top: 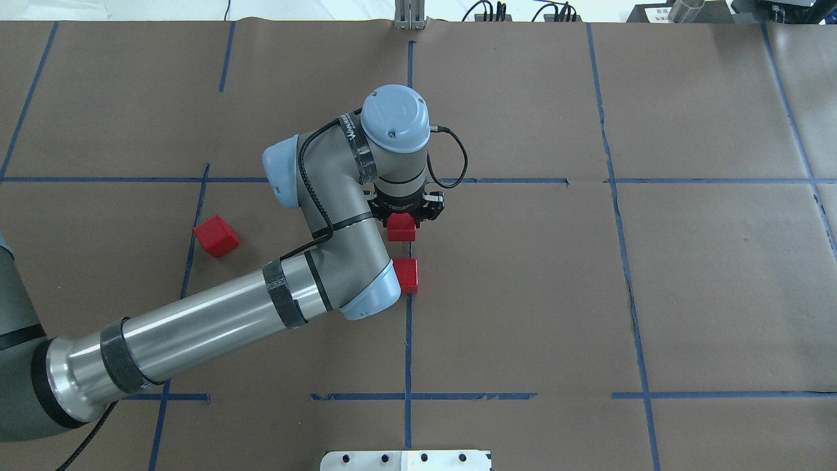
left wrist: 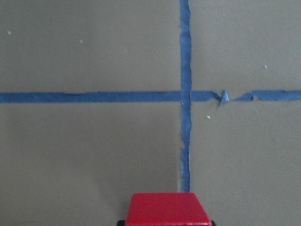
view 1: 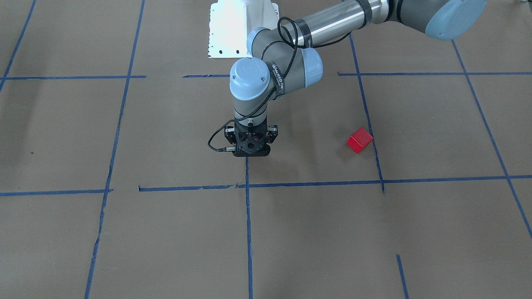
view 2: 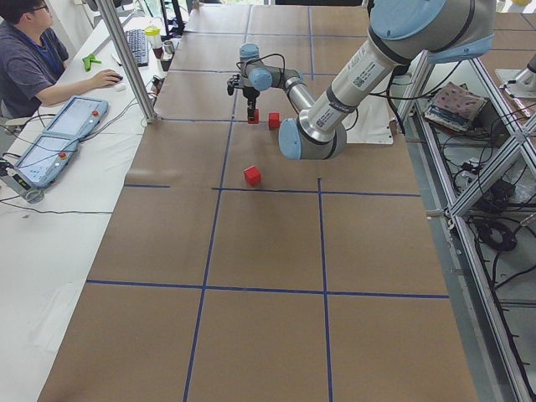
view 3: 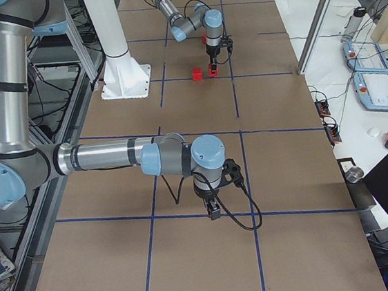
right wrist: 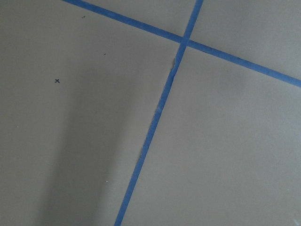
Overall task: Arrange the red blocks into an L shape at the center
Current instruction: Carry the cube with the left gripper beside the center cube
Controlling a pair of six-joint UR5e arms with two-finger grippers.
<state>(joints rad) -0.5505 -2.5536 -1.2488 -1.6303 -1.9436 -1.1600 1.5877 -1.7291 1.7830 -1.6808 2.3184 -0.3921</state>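
L claw [view 1: 250,146] pinches one red block [top: 401,230] on the blue line [top: 408,340] in the middle square [top: 510,288], just past the 2nd block [top: 408,275], not touching; 3rd block [top: 216,236] sits well off to the L, nothing in the way; R claw [view 3: 213,211] is far, can't tell if spread.

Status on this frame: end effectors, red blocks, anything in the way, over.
Left end effector shut on held block at center line; right end effector away, state unclear. Second block robot-side of it, gap between; third block out left. No obstruction visible.
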